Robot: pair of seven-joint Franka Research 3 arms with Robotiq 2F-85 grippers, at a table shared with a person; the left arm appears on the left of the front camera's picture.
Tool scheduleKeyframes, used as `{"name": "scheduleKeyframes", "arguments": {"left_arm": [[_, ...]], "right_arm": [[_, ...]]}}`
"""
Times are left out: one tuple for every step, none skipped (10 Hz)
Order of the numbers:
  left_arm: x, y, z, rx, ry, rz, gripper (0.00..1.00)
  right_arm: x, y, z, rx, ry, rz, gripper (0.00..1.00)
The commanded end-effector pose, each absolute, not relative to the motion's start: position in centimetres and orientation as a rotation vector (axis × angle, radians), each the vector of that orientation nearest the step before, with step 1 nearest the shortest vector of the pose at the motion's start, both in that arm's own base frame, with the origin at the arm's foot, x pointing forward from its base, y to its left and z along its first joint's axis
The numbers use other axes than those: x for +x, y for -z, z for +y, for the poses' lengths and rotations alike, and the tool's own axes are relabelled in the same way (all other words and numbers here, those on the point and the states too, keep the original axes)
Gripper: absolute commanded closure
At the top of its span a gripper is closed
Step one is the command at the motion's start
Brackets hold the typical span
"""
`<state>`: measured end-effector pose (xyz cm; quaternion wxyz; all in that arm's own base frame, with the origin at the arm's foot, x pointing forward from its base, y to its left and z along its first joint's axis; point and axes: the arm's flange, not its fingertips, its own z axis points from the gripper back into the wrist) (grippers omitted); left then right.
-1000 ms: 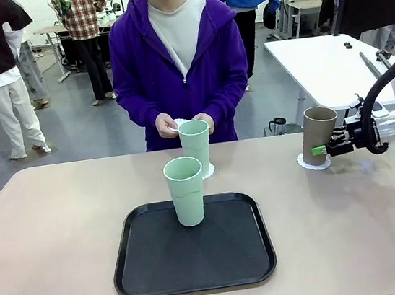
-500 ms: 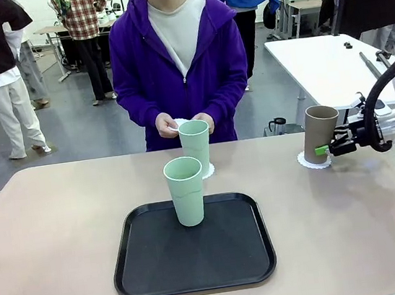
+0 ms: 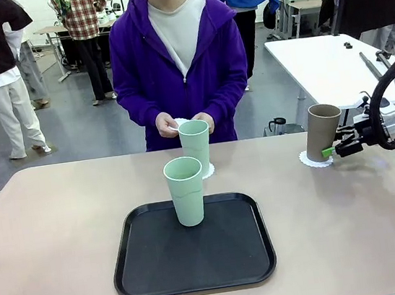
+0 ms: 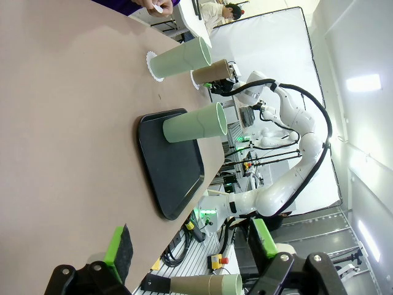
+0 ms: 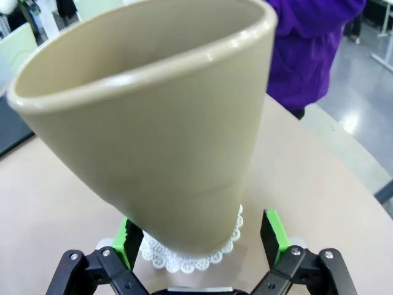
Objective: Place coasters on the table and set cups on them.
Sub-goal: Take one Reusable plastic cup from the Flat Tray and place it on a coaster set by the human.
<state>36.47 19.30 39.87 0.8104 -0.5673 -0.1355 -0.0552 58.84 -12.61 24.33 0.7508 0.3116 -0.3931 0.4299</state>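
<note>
At frame right, the right gripper [image 3: 331, 151] is hanging wide open around the tall brown-taupe matte tumbler [image 3: 322, 129] (likely light, rigid, tippy: grip mid-body) on a lacy white paper doily [image 3: 314, 161].

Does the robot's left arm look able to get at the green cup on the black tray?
Probably yes: the left pincer is open, and nothing but bare table lies between it and the green cup, which stands alone on the tray.
</note>
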Motion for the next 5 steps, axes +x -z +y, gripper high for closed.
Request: {"name": "scheduleKeyframes", "arguments": {"left_arm": [[36.4, -40.0, 19.5, -1.22, 0.135, -0.304, 0.0], [36.4, -40.0, 19.5, -1.22, 0.135, -0.304, 0.0], [36.4, -40.0, 19.5, -1.22, 0.135, -0.304, 0.0], [36.4, -40.0, 19.5, -1.22, 0.135, -0.304, 0.0], [36.4, -40.0, 19.5, -1.22, 0.135, -0.304, 0.0]], "right_arm": [[58.2, -24.8, -13.0, 0.65, -0.912, -0.787, 0.0], [58.0, -25.2, -13.4, 0.635, -0.907, -0.759, 0.0], [57.6, -25.8, -13.9, 0.607, -0.899, -0.729, 0.0], [56.8, -27.1, -14.7, 0.573, -0.885, -0.686, 0.0], [56.0, -28.7, -15.5, 0.531, -0.862, -0.648, 0.0]]}}
